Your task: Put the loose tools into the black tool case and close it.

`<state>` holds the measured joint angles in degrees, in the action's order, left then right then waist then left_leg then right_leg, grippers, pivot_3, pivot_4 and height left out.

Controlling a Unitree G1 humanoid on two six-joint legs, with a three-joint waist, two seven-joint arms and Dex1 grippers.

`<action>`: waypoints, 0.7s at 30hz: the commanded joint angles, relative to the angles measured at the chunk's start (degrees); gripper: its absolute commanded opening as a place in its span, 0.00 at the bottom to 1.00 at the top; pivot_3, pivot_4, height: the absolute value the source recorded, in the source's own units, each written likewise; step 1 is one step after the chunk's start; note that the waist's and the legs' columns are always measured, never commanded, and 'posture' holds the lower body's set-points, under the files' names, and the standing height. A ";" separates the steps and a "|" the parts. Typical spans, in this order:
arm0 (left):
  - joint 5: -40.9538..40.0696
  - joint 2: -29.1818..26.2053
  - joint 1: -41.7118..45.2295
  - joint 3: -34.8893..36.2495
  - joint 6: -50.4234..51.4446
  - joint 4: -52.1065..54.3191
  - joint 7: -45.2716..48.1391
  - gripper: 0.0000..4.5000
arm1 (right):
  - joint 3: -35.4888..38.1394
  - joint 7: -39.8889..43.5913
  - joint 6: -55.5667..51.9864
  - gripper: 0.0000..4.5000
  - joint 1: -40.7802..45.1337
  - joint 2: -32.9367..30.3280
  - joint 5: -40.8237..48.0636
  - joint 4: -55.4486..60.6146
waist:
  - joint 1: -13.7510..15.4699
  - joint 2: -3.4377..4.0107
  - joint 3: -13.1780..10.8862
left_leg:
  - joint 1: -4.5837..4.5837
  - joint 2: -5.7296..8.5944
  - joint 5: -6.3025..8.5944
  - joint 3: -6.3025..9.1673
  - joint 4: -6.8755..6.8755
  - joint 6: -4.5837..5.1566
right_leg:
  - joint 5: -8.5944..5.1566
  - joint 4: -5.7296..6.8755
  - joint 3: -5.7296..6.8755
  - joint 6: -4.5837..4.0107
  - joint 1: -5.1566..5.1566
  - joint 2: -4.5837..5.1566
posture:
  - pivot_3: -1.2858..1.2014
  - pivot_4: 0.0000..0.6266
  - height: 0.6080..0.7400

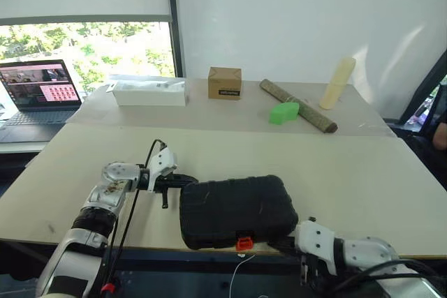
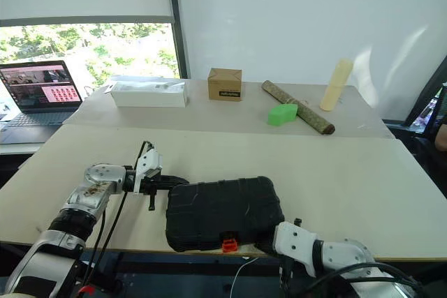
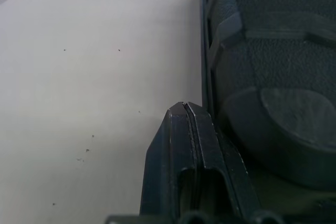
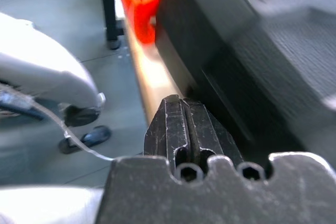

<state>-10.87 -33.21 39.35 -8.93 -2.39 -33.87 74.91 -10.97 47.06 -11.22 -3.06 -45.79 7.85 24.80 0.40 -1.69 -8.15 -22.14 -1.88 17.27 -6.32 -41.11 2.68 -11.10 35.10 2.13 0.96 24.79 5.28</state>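
The black tool case (image 1: 236,211) lies shut at the lower middle of the head views, flat on the pale surface (image 1: 335,165), its orange latch (image 1: 244,243) at the near edge and hanging just over it. The left gripper (image 1: 174,183) sits at the case's left end, jaws pressed together and empty, their tips just beside the case wall; the left wrist view shows them next to the ribbed lid. The right gripper (image 4: 181,124) is at the case's lower right corner, jaws also together with nothing between them, level with the surface edge.

Well apart, along the far side at the top of the frame: a white box (image 1: 149,93), a brown cardboard box (image 1: 224,83), a bark log (image 1: 297,105) with a green block (image 1: 283,112) touching it, and a cream cylinder (image 1: 337,83) leaning. An open laptop (image 1: 39,92) stands at upper left on a separate desk.
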 commanded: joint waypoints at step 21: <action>-7.29 0.34 4.87 3.40 15.28 15.85 2.23 0.00 | 7.22 -7.70 -12.82 0.64 -0.31 13.50 7.74 6.49 | 0.29 0.00 0.00 | -0.35 0.07 -0.15 0.07 -0.02 -0.26 | 0.00 0.00 0.07 0.06 0.23 0.04 | 0.52 0.24 1.00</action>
<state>-17.58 -33.08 44.07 -4.11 11.68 -20.67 75.58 -4.19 41.56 -23.88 -3.56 -33.03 14.94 28.63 0.69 -1.69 -8.15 -22.42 -1.77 17.14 -6.27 -41.15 2.44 -11.09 35.12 2.13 1.05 24.97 5.33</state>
